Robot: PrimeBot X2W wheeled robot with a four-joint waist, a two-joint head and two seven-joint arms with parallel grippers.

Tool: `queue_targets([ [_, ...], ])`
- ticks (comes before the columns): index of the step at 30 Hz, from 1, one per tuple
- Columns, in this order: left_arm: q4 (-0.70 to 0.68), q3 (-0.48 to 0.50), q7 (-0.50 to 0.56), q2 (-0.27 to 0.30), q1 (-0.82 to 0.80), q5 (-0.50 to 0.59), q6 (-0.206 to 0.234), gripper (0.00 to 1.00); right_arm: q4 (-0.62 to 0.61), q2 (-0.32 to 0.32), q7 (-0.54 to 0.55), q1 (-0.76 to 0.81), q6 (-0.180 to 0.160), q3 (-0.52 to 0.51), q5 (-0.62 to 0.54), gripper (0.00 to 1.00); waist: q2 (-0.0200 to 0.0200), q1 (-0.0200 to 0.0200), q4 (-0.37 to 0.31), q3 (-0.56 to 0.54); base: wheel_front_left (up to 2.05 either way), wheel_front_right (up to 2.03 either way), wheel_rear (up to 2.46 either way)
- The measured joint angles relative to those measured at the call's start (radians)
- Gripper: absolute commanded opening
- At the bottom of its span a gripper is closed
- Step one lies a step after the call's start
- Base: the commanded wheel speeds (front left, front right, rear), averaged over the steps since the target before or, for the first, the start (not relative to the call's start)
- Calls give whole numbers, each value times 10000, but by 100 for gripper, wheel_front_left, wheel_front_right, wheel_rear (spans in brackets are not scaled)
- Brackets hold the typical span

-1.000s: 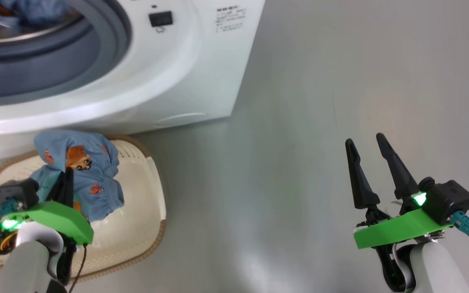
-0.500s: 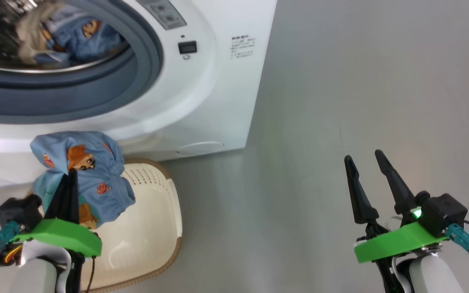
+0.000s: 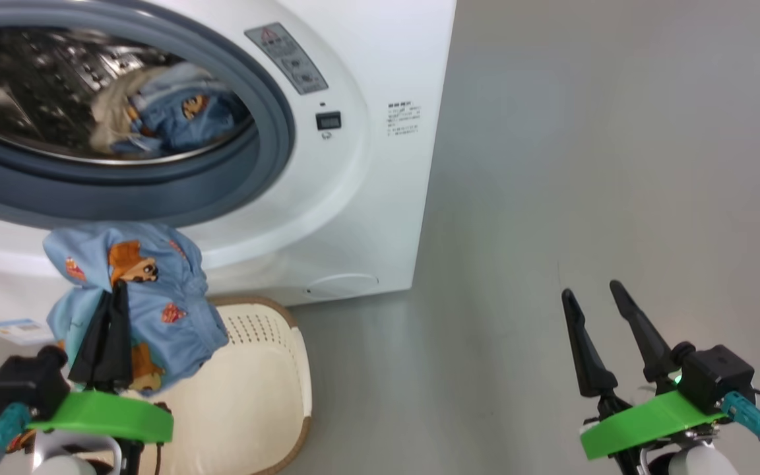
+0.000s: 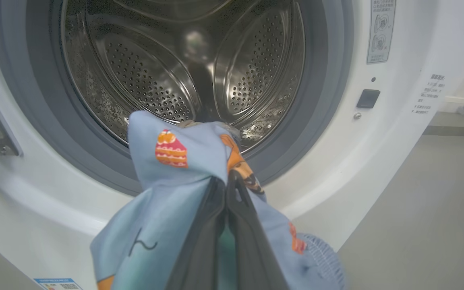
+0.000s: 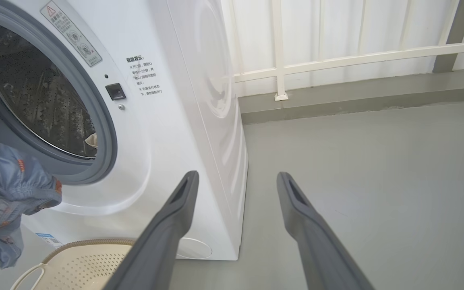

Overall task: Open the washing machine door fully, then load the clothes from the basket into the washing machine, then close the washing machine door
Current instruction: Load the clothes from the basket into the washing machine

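Note:
My left gripper (image 3: 116, 293) is shut on a light-blue bear-print garment (image 3: 146, 277), one of the clothes, which hangs above the cream basket (image 3: 268, 389). In the left wrist view the pinched garment (image 4: 175, 161) hangs just below the open mouth of the washing machine (image 4: 397, 133), facing the steel drum (image 4: 151, 76). More blue and cream clothes (image 3: 169, 115) lie inside the drum. The washing machine door is mostly out of view. My right gripper (image 3: 590, 290) stands open and empty over the floor at the right, fingers apart (image 5: 237, 175), beside the machine's corner (image 5: 199, 121).
Grey floor (image 3: 584, 165) stretches to the right of the machine. A white railing and wall (image 5: 336, 60) stand behind it. A blue label (image 3: 14, 326) and a round flap (image 3: 342, 285) mark the machine's lower front. The basket's bare bottom (image 5: 87, 262) shows.
The head camera has tilted up, bringing more of the drum into view. My left gripper has lifted the garment higher above the basket, toward the drum opening. The right gripper stays open.

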Motion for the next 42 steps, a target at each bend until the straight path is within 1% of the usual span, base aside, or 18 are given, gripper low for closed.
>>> queue_targets([
  [9,-1018,192,-2,-123,1105,364,236,0,-159,-52,194,520,0,10,0,100,0,0,78,-871,0,0,0],
  [19,-1398,270,-12,-176,2028,594,349,0,-295,-48,362,1019,0,-10,0,100,0,0,110,-1624,0,0,0],
  [26,-1616,353,-13,-219,2374,700,508,0,-401,-46,414,1228,0,-67,0,100,0,0,100,-1820,0,0,0],
  [33,-1678,403,-13,-293,2631,706,520,0,-497,-50,445,1259,0,-142,-2,100,0,0,90,-1956,0,0,0],
  [42,-1693,420,-13,-353,2627,706,506,0,-614,-48,531,1365,0,-174,-58,100,0,0,96,-1804,0,0,0],
])
